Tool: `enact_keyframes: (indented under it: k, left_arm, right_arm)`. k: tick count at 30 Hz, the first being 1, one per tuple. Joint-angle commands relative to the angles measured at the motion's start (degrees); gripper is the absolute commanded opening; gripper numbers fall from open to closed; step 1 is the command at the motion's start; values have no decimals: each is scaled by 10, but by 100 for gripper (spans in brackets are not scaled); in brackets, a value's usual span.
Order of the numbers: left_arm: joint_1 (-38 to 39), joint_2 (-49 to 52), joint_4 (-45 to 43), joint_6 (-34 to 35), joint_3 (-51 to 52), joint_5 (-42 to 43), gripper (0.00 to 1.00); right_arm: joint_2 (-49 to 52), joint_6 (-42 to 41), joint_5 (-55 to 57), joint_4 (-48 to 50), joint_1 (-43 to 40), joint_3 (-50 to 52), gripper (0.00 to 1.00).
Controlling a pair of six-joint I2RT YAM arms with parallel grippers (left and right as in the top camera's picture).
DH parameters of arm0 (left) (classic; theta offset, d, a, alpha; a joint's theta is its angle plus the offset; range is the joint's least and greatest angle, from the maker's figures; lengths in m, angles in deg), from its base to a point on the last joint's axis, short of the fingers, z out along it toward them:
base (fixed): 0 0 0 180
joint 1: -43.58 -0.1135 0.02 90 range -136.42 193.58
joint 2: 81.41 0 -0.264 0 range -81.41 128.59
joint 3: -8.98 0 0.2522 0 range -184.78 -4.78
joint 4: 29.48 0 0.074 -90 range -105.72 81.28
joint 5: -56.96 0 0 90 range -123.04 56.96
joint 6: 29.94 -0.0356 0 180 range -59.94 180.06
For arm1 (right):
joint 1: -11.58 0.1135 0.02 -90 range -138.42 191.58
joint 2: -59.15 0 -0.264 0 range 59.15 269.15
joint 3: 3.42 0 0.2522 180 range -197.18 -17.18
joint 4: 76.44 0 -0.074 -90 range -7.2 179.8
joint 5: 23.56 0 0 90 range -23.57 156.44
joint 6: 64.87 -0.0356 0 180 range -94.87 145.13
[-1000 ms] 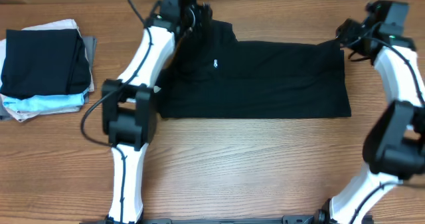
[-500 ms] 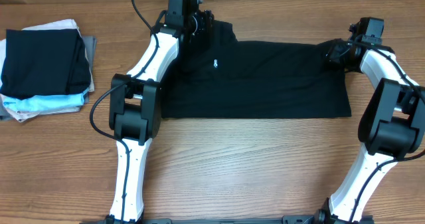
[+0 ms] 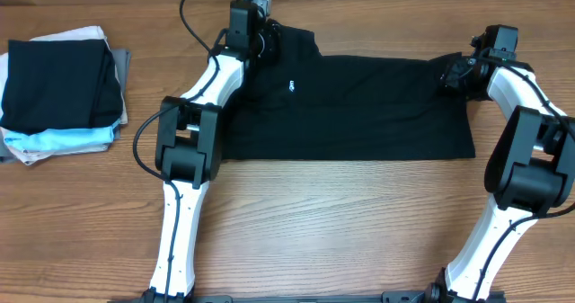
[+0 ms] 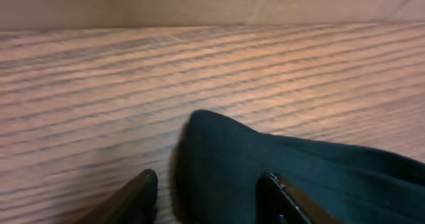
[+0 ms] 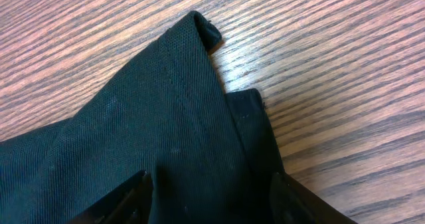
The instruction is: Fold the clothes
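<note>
The large black short-sleeved T-shirt of soft fabric (image 3: 359, 110) lies flat as a wide band across the far middle of the wooden counter (image 3: 314, 222). The left tool (image 4: 209, 196) stands released, its fingers straddling the shirt's far left corner. The right tool (image 5: 212, 201) is likewise released, fingers apart over the far right corner. A stack of folded garments (image 3: 58, 96) sits well apart at the left.
</note>
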Motion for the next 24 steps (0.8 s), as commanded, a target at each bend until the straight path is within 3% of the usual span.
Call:
enact_keyframes:
  k: [1,6,9,16,17,24]
  left_arm:
    - [-4,13,3,-28,-7,-22,50]
    - [1,14,40,-56,-7,-2,31]
    - [3,11,80,-66,-23,-2,26]
    - [1,11,156,-66,-87,0,30]
    - [0,11,158,-66,-91,-1,34]
    - [0,11,177,-66,-95,-1,34]
  right_arm:
    - [-6,3,5,-1,3,-8,61]
    - [-6,2,5,2,3,-8,60]
    - [-7,4,5,12,3,-9,60]
    - [-17,23,-7,-19,2,-60,69]
    - [-17,30,-8,-23,4,-66,69]
    - [3,49,15,9,10,-68,70]
